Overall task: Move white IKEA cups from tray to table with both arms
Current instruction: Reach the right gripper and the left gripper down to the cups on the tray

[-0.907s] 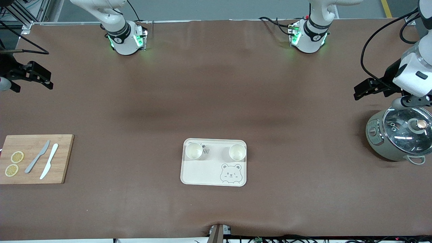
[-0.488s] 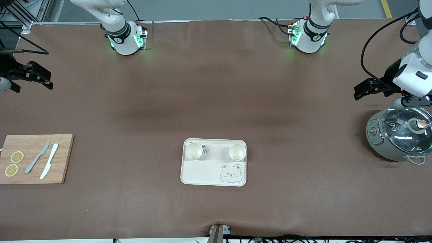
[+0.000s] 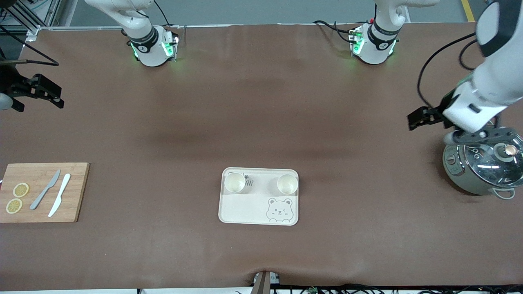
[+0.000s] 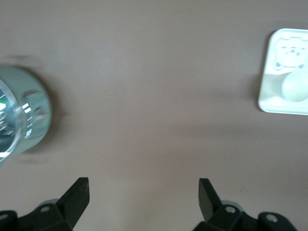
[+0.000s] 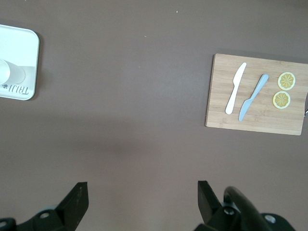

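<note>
Two white IKEA cups stand upright on a cream bear tray (image 3: 245,208), one (image 3: 235,182) toward the right arm's end and one (image 3: 287,183) toward the left arm's end. My left gripper (image 3: 417,119) hangs open and empty over bare table beside the cooker; in the left wrist view (image 4: 143,187) the tray (image 4: 276,72) and one cup (image 4: 294,89) show far off. My right gripper (image 3: 48,92) hangs open and empty over bare table at the right arm's end; the right wrist view (image 5: 142,188) shows the tray's edge (image 5: 26,53) and a cup (image 5: 9,72).
A grey-green cooker with a glass lid (image 3: 482,163) stands at the left arm's end. A wooden cutting board (image 3: 43,192) with two knives and two lemon slices lies at the right arm's end. Brown table lies between them and the tray.
My left arm has swung its gripper away from the table's end toward the middle. The right arm and the cups have not moved.
</note>
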You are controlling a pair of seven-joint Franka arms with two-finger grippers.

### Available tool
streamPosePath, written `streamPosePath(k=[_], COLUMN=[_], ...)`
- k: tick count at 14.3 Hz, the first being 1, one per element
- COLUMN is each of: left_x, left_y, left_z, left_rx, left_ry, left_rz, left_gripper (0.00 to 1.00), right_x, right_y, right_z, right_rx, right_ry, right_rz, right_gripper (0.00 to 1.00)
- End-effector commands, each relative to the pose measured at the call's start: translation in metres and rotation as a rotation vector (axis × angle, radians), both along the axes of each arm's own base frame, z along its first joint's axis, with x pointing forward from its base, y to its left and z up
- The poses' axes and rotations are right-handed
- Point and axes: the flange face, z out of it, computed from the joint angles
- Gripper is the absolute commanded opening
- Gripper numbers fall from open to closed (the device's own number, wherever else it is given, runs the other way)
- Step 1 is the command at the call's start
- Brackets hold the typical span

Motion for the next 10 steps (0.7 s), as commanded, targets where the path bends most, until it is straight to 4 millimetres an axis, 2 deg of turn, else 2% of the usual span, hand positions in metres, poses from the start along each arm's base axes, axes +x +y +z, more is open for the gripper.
streamPosePath(k=[1,3,4,6,8,9,10], left_x=[0.015,0.020,0.023,0.026,0.030,0.028,0.035], left_y=[-0.047,-0.092,-0.112,-0.157,-0.193,-0.215,-0.225], left_z=[-0.032,-0.063,-0.086,-0.123,-0.161,-0.182,-0.201], left_rx=[-0.029,-0.026,-0.020,-0.045,-0.095,-0.108,-0.122], left_ry=[-0.007,-0.017,-0.016,-0.036,-0.067,-0.080,-0.095], left_rz=[-0.035,0.031,0.062,0.082,0.124,0.123,0.135], left_gripper=[1.00,1.00,1.00,1.00,1.00,0.96,0.96], right_x=[0.006,0.020,0.031,0.035,0.042,0.044,0.046], right_y=[-0.006,-0.008,-0.009,-0.014,-0.018,-0.022,-0.022], right_z=[0.000,-0.016,-0.036,-0.044,-0.062,-0.063,-0.064], right_rx=[-0.012,-0.009,-0.004,-0.004,-0.003,-0.002,0.001], right_ry=[0.000,0.026,0.062,0.074,0.106,0.103,0.095], right_rz=[0.002,0.001,-0.001,-0.007,-0.011,-0.017,-0.020], right_gripper=[1.00,1.00,1.00,1.00,1.00,1.00,1.00])
